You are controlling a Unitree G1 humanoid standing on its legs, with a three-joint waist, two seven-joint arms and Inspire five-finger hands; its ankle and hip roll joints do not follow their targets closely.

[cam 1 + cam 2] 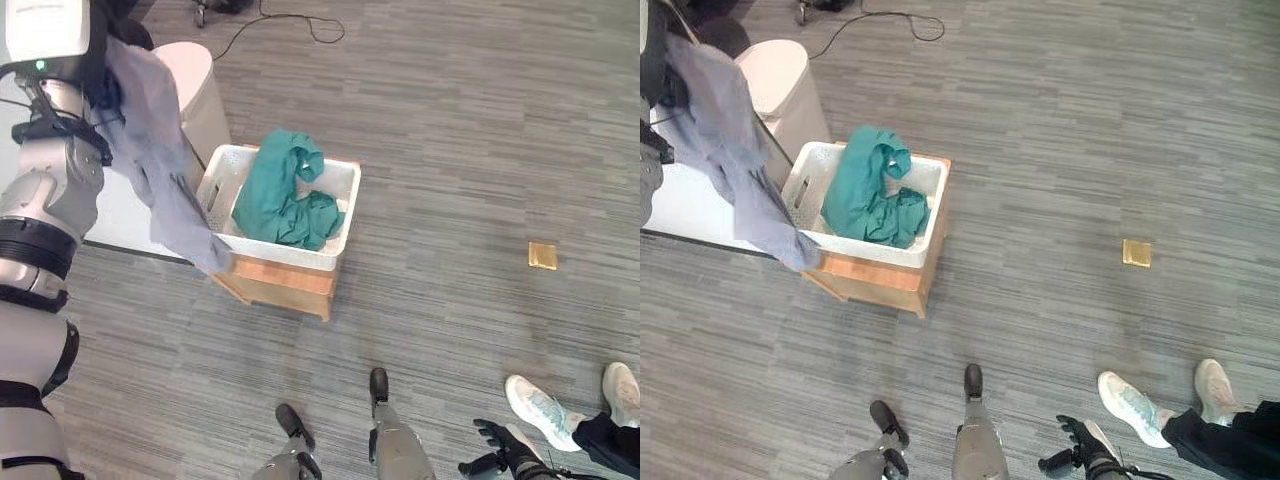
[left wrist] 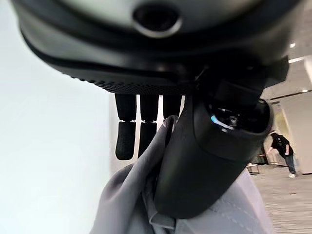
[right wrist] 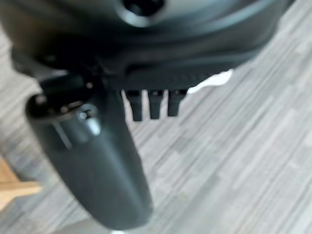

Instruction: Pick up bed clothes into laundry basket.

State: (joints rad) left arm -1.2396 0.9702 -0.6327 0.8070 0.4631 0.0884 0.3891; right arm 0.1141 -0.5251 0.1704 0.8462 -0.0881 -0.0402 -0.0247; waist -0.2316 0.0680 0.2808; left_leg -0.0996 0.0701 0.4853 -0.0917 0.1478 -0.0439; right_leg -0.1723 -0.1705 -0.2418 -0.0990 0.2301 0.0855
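Note:
A grey cloth hangs from my raised left hand at the far left, and its lower end drapes over the near left corner of the white laundry basket. In the left wrist view the same grey cloth is pinched between the thumb and the fingers. A teal cloth lies bunched inside the basket. Down near the floor at the lower right, my right hand hangs with relaxed fingers and holds nothing.
The basket rests on a low wooden stand. A white panel stands to the left, and a round pale bin stands behind it. A person's white shoes are close to my right hand. A brass floor plate is at the right.

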